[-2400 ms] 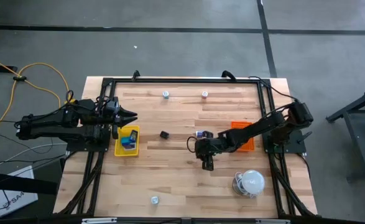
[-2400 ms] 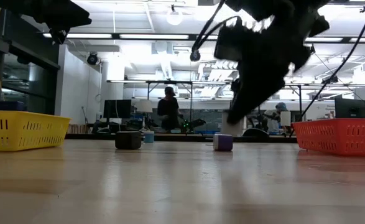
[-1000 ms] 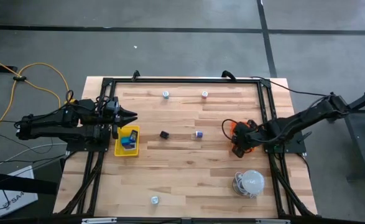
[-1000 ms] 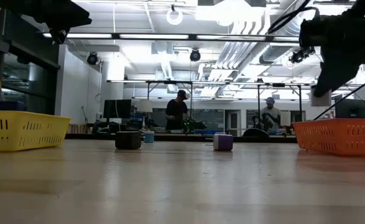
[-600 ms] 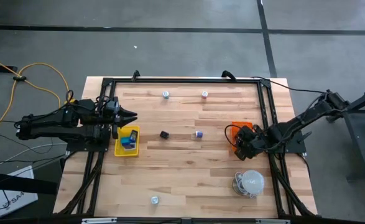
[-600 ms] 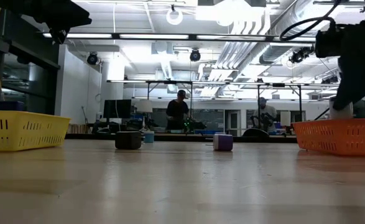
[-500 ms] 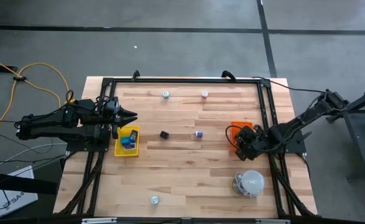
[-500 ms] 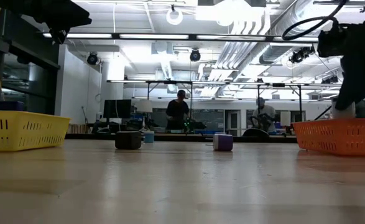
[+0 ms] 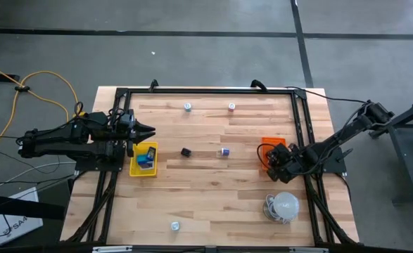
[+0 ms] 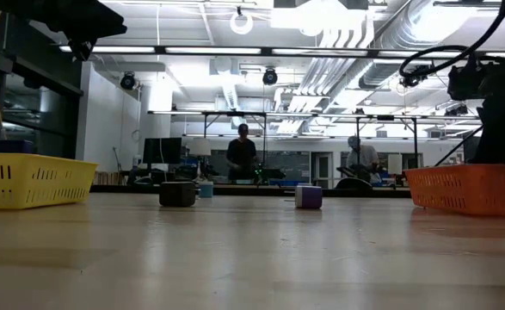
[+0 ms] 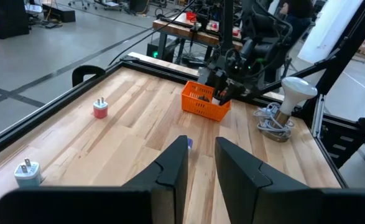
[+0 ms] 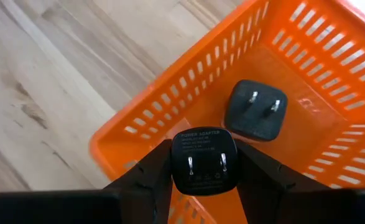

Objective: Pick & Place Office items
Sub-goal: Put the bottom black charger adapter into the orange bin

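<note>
My right gripper (image 9: 275, 160) hangs over the orange basket (image 9: 274, 143), shut on a black power adapter (image 12: 204, 160) whose two prongs face the wrist camera. A second black adapter (image 12: 255, 109) lies on the basket's floor. On the table rest a black block (image 9: 186, 152), a purple piece (image 9: 225, 151) and three small white plugs (image 9: 188, 107) (image 9: 231, 107) (image 9: 174, 225). My left gripper (image 9: 150, 128) waits at the left edge above the yellow tray (image 9: 133, 169). Its fingers (image 11: 173, 165) stand a narrow gap apart with nothing between them. My right gripper pinches the black adapter by two opposite sides (image 12: 176, 163), one finger (image 12: 151, 174) on each. The fingers slant down from above. The adapter is lifted clear, prong face up toward the wrist, over the basket's wall (image 12: 145, 134) on the table-centre side.
A white dome lamp (image 9: 285, 206) with a coiled cable stands near the right front corner, close to the basket. The yellow tray holds blue pieces (image 9: 145, 158). A black frame (image 9: 206, 90) runs around the tabletop. People move in the room beyond the table.
My right gripper has moved level across the table to the orange basket with the black adapter still in its fingers. It has drawn toward the table's right edge and rolled about its own line. The adapter now hangs near the basket's rim.
</note>
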Robot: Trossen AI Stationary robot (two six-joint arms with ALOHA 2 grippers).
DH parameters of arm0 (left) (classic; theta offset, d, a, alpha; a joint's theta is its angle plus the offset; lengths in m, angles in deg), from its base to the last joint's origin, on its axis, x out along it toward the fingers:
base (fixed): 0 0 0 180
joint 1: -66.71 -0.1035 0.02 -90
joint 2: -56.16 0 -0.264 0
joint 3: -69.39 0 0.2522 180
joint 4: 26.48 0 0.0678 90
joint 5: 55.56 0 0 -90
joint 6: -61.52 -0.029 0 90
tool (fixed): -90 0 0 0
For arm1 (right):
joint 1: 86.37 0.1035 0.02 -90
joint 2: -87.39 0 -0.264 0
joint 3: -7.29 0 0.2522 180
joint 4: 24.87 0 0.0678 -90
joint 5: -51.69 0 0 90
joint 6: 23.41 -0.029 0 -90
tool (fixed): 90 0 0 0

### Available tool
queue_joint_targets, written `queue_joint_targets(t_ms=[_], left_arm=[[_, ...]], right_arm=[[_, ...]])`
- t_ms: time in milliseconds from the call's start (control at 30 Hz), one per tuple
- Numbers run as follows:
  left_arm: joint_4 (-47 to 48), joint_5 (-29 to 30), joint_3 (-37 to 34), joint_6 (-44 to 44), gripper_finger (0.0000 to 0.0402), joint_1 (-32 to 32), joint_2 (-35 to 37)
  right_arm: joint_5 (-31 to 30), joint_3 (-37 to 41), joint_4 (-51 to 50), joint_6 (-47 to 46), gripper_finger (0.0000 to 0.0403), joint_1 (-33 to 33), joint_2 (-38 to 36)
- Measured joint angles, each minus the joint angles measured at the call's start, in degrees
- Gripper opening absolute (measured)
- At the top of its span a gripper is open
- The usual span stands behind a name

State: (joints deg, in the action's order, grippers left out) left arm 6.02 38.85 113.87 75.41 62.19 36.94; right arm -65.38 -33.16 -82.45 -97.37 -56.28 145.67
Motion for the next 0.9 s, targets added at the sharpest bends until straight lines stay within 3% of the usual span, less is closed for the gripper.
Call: queue_joint_targets(t_ms=[600,900], left_arm=[[0.0,0.0,0.01,0.0,0.0078,-0.01,0.0],[0.0,0.0,0.0,0.0,0.0078,0.0,0.0]], right_arm=[[1.61,0.64,0.44,-0.07,0.0137,-0.14,0.0],[1.69,0.64,0.42,-1.04,0.017,-0.14,0.0]])
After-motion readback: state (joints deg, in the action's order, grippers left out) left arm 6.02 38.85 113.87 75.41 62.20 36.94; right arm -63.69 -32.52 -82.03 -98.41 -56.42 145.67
